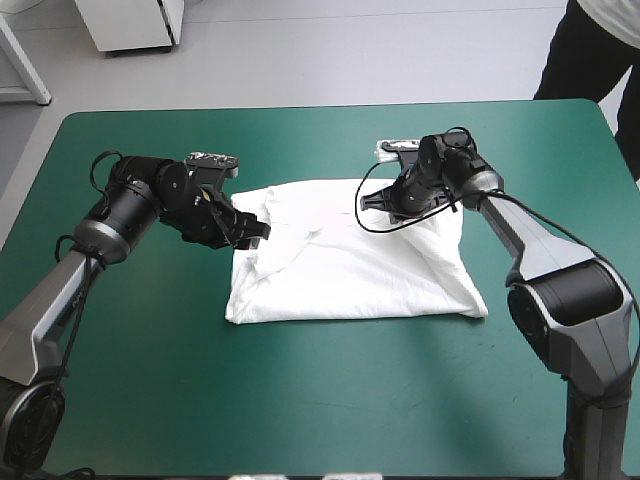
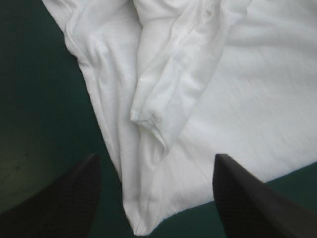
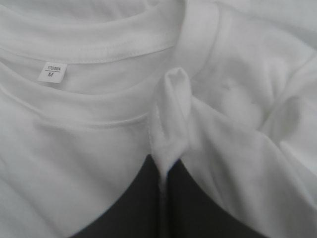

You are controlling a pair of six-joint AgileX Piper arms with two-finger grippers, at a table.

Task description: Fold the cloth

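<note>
**A:** Where is the white short-sleeved cotton T-shirt point(image 1: 350, 270)?

**B:** In the middle of the teal-green covered surface point(image 1: 300, 400), laid out as a rough rectangle. I judge it partly folded, with the sleeves turned inward.

**A:** Why do both arms sit at its far edge?

**B:** Probably to carry that edge toward the near one. The right jaws are clenched on a pinch of fabric just beside the ribbed collar point(image 3: 114, 47). The left jaws are released, their black fingers point(image 2: 64, 198) apart on either side of a corner of cloth, likely lining up a grip.

**A:** And the cloth itself?

**B:** It is soft and creased. A turned-in sleeve with a stitched hem point(image 2: 153, 119) lies in a loose ridge ahead of the left jaws. A small white size label point(image 3: 52, 73) shows inside the collar.
</note>
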